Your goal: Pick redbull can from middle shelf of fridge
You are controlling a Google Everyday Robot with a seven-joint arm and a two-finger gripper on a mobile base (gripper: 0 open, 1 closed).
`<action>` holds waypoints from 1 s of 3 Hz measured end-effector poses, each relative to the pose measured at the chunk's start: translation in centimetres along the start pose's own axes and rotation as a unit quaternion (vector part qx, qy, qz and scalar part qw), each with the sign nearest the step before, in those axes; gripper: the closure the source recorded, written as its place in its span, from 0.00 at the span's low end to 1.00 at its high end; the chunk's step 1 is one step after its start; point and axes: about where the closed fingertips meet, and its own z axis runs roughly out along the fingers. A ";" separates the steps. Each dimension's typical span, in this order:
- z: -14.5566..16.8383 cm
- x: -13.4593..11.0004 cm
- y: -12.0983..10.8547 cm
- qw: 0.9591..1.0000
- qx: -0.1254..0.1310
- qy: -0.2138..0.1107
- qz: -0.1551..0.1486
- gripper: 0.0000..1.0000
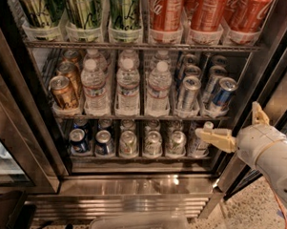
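— Where is the redbull can point(222, 94) seen?
— It is stood upright at the front of the rightmost lane on the middle shelf point(134, 117) of the fridge point(130, 188).
— And the tool point(226, 120)?
— It is held open and empty, below and right of that can, apart from it, at the right end of the bottom rack point(132, 158).

Counted: 3 green cans point(81, 8), 3 red cans point(207, 12); front row 3 water bottles point(128, 84), 1 redbull can point(223, 93); 1 tool point(219, 139), lower right.
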 end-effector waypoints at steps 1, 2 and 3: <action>0.0 0.0 0.0 1.000 0.000 0.000 0.000 0.00; 0.4 0.7 0.0 1.000 0.017 0.002 0.004 0.00; 1.1 1.4 -0.3 0.999 0.045 -0.004 -0.004 0.00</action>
